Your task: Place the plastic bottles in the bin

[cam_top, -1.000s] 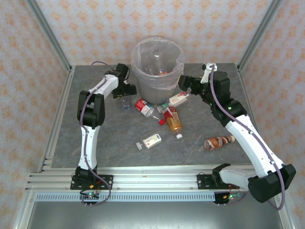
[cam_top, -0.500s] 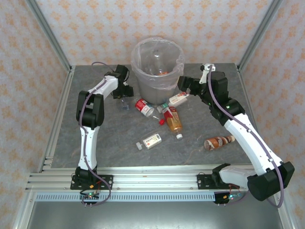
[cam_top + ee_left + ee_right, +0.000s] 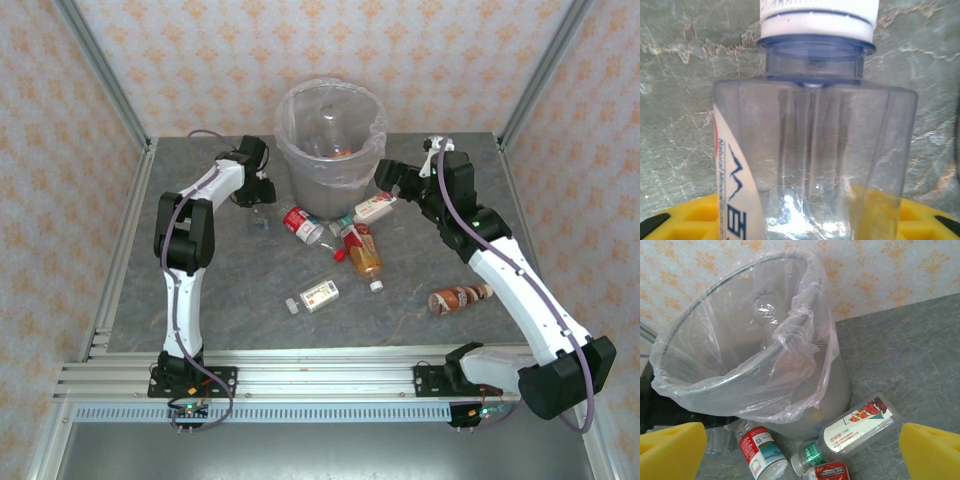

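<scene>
Clearly the left claw (image 3: pixel 256 196) has been brought low to the worktop (image 3: pixel 230 290) so that a clear bottle (image 3: pixel 815 150) sits inside its reach. In the left wrist view the bottle's shoulder and white cap stand right in front of the claw, with yellow pads (image 3: pixel 695 217) showing under and through the plastic. Whether the pads are already pressing the bottle's sides I cannot tell. The bottle lies on its side, cap pointing away from the claw, so a grip across the body looks the natural one.

The bin (image 3: pixel 300 160) stands just beside this claw, which would make the carry short. It already has at least one clear bottle inside its bag.

The right claw (image 3: pixel 388 178) hangs with its fingers wide apart and nothing between them, its yellow pads (image 3: pixel 670 450) at either side of the wrist view. Just ahead of and below it lies a white-labelled bottle (image 3: pixel 860 425), resting against the foot of the bin, probably its next pick. A red-labelled bottle (image 3: pixel 760 450) lies a little further across. Nearer the front edge, an amber bottle (image 3: pixel 363 252), a small white-labelled one (image 3: pixel 318 294) and a brown one (image 3: pixel 458 297) wait on the worktop.
</scene>
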Action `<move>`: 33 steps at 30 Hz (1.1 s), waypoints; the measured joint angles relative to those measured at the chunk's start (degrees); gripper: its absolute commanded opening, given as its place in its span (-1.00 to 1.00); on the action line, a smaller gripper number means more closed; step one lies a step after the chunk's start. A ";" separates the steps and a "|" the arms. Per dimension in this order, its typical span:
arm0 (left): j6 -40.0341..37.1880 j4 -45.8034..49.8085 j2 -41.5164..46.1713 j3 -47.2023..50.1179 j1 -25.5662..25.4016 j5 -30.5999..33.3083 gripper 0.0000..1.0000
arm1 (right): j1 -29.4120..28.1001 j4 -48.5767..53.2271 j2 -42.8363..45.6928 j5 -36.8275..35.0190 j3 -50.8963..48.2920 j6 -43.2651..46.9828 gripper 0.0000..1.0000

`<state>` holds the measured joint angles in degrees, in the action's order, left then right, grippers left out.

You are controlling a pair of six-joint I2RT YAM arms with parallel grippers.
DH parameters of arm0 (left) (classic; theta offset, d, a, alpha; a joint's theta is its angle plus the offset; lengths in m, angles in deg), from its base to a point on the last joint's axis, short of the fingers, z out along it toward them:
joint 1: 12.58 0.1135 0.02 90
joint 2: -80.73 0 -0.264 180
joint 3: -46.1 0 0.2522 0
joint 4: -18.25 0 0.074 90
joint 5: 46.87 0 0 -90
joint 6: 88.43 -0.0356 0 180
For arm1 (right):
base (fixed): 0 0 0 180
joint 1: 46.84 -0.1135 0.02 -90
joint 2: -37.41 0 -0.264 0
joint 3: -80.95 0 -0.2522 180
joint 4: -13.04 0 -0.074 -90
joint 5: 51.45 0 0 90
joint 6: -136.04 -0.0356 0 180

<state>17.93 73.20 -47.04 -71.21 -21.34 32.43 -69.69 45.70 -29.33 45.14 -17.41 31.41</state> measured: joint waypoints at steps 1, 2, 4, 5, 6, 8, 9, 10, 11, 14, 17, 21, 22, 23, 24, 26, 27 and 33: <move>0.04 -0.52 0.96 0.70 0.00 0.00 -0.12 | 0.00 0.17 0.48 -0.52 -0.42 -0.26 0.99; 0.04 -1.18 2.25 1.66 0.00 -0.02 -0.14 | 0.00 0.22 1.05 -1.09 -0.85 -0.46 0.98; 0.09 -2.05 4.66 3.30 0.00 -0.02 -0.14 | 0.00 0.35 2.23 -2.01 -1.64 -0.94 0.99; 0.17 -2.47 5.86 3.98 0.00 -0.04 -0.14 | 0.00 0.39 2.86 -2.49 -2.01 -1.27 0.98; 0.24 -2.93 7.06 4.68 0.00 -0.04 -0.14 | 0.00 0.42 3.32 -2.78 -2.23 -1.51 0.99; 0.28 -3.52 9.49 5.97 0.00 -0.07 -0.16 | 0.00 0.37 4.22 -3.32 -2.80 -2.19 0.98; 0.37 -3.74 10.49 6.49 0.00 -0.07 -0.16 | 0.00 0.39 4.55 -3.52 -3.10 -2.36 0.98; 0.55 -3.82 11.61 6.99 0.00 -0.09 -0.18 | 0.00 0.37 4.90 -3.74 -3.54 -2.64 0.99; 0.72 -3.91 12.59 7.41 0.00 -0.22 -0.19 | 0.00 0.37 5.20 -3.91 -4.04 -2.84 0.99; 1.40 -4.57 14.86 8.35 -0.04 -0.44 -0.20 | 0.00 0.39 5.75 -4.57 -5.35 -2.93 0.99; 1.79 -4.63 17.35 9.64 -0.28 -0.22 -0.22 | 0.00 0.44 5.75 -5.29 -5.75 -2.64 0.99; 2.27 -4.63 22.16 11.65 -1.01 0.87 -0.21 | 0.00 0.35 5.79 -5.77 -5.75 -1.99 0.99; 2.58 -4.63 24.04 12.17 -1.18 1.14 -0.22 | 0.00 0.33 5.79 -5.77 -5.75 -1.86 0.99; 2.73 -4.68 25.55 12.50 -1.38 1.55 -0.22 | 0.00 0.28 5.84 -5.77 -5.75 -1.77 0.99; 3.08 -4.96 27.78 12.87 -1.44 2.25 -0.22 | 0.00 -0.07 5.90 -5.77 -5.84 -1.64 0.99; 3.58 -5.99 32.13 13.40 -1.57 3.74 -0.22 | 0.00 -1.20 6.25 -5.73 -6.36 -1.27 0.98; 3.80 -6.54 33.68 13.49 -1.64 4.22 -0.22 | 0.00 -1.66 6.49 -5.68 -6.71 -0.96 0.99; 5.29 -11.72 41.57 13.68 -3.23 6.38 -0.27 | 0.00 -4.72 7.89 -5.05 -8.17 1.29 0.99</move>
<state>23.22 61.49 -5.47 -57.53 -24.57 38.81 -69.69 40.98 -21.44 40.09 -25.58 32.70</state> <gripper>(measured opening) 0.430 0.993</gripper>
